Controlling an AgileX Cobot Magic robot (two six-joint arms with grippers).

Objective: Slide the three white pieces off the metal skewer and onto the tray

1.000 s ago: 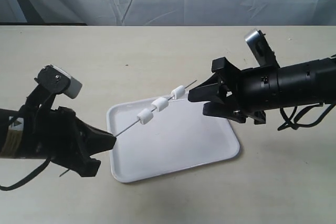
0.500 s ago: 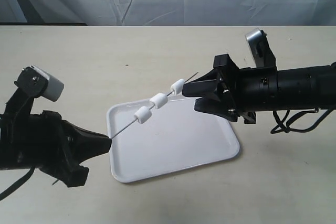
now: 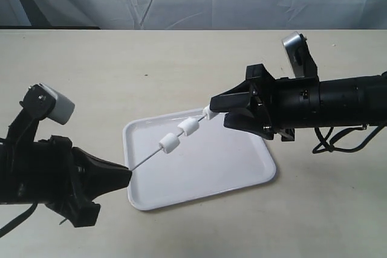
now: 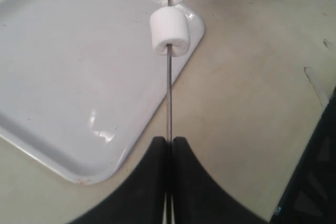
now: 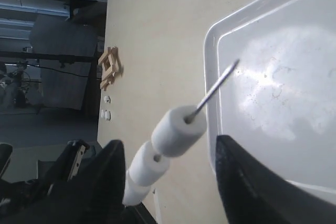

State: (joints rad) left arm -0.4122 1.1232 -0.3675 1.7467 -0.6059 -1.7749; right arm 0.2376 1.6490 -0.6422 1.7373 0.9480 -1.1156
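Three white pieces (image 3: 188, 127) sit threaded on the metal skewer (image 3: 148, 157), which slants toward 2 o'clock above the tray (image 3: 205, 173) on the worktop (image 3: 181, 58). The left end effector (image 3: 126, 174) is pinched tight on the skewer's lower, 8 o'clock end; the right end effector (image 3: 219, 113), fingers apart, straddles the uppermost piece (image 3: 210, 112) at the 2 o'clock end.

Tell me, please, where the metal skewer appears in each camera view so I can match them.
Exterior view: the skewer slants across the middle, from the left end effector up to the right end effector.
Left wrist view: a vertical line up the centre.
Right wrist view: its bare tip pokes from a white piece, centre.
Shared landmark: the white tray.
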